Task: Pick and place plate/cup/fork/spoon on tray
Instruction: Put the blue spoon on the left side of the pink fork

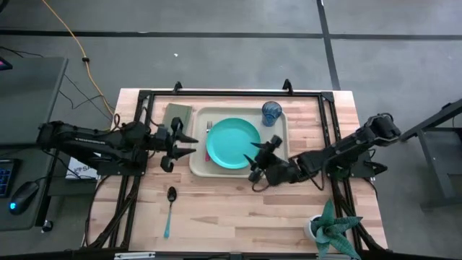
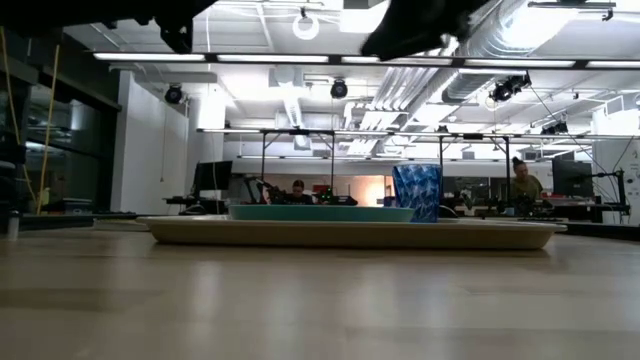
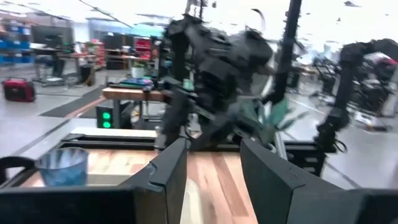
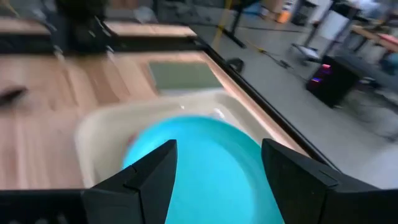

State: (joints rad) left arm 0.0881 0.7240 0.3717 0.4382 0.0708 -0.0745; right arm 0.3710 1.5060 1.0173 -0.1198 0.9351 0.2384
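The cream tray [image 1: 278, 155] lies at the table's middle, toward the far edge. The teal plate [image 1: 232, 143] rests flat in it, and the blue cup [image 1: 271, 113] stands upright in its far right corner. The fork [image 1: 208, 130] lies in the tray along the plate's left side, its pink handle [image 4: 130, 140] by the rim. The spoon [image 1: 169, 209] lies on the bare table, near left of the tray. My left gripper [image 1: 189, 144] is open and empty at the tray's left edge. My right gripper [image 1: 258, 157] is open and empty over the plate's right side.
An olive-green flat rectangle [image 1: 177, 115] lies on the table just left of the tray's far corner. A potted plant [image 1: 332, 227] stands at the near right. A dark metal frame [image 1: 216, 92] runs along the table's far and side edges. Bare wood [image 1: 238, 209] lies before the tray.
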